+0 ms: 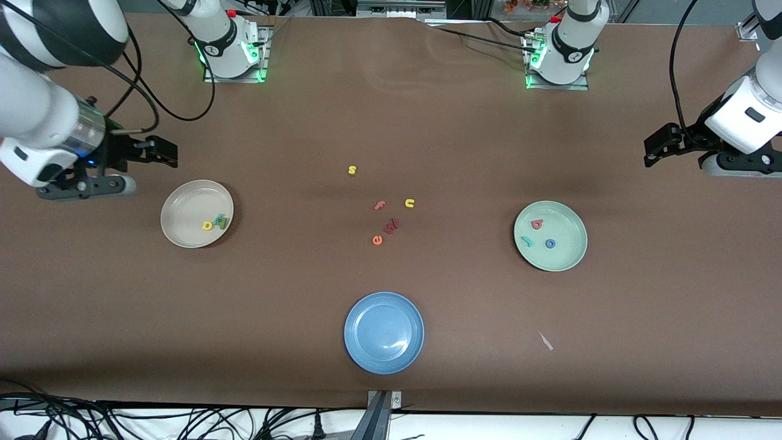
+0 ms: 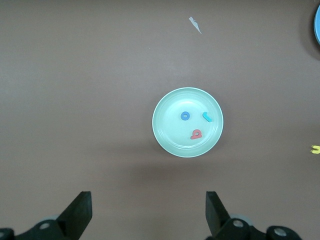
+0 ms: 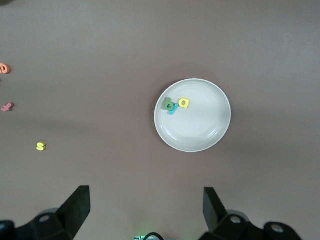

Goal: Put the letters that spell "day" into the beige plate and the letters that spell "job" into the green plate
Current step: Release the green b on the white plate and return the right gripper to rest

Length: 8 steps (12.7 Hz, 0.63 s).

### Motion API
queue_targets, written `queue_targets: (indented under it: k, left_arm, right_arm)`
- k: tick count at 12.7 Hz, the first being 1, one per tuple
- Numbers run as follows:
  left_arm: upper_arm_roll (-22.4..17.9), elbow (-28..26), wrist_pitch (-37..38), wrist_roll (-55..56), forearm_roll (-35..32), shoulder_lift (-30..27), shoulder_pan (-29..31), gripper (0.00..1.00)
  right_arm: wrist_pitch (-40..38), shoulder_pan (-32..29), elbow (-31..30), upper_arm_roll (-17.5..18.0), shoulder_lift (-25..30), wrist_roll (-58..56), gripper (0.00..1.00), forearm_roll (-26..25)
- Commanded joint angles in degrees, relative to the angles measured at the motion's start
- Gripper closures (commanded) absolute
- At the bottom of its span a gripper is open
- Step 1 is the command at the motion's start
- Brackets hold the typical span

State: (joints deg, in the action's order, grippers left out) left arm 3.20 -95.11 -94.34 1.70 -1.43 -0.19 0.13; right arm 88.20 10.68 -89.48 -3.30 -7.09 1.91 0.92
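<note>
Blue plate empty, nearest camera | stray letters mid-table | left gripper, right gripper released

The left claw hangs in the air over bare brown table, its two dark fingers spread wide with nothing between them. On the table lies the green plate. Three foam letters rest in it, apart from one another: a blue ring-shaped o, a teal j beside it, and a salmon-red b near both. A small pale scrap lies on the table well apart from the plate. A blue plate's rim and a yellow letter show at the picture's edge.
</note>
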Motion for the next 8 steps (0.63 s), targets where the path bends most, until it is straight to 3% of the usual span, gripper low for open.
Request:
queue_targets:
  k: [1,8]
  left_arm:
    - [0.32,1.51,1.17,-0.55,-0.33,0.54,0.49,0.0]
    - [0.41,2.12,1.17,-0.73,-0.33,0.36,0.4,0.0]
  right_arm:
    - [2.85,-4.26,-4.56,3.65,4.8,-0.59,0.0,-1.01]
    - [3.99,-6.9,-4.12,3.65,5.25,-0.68,0.0,-0.92]
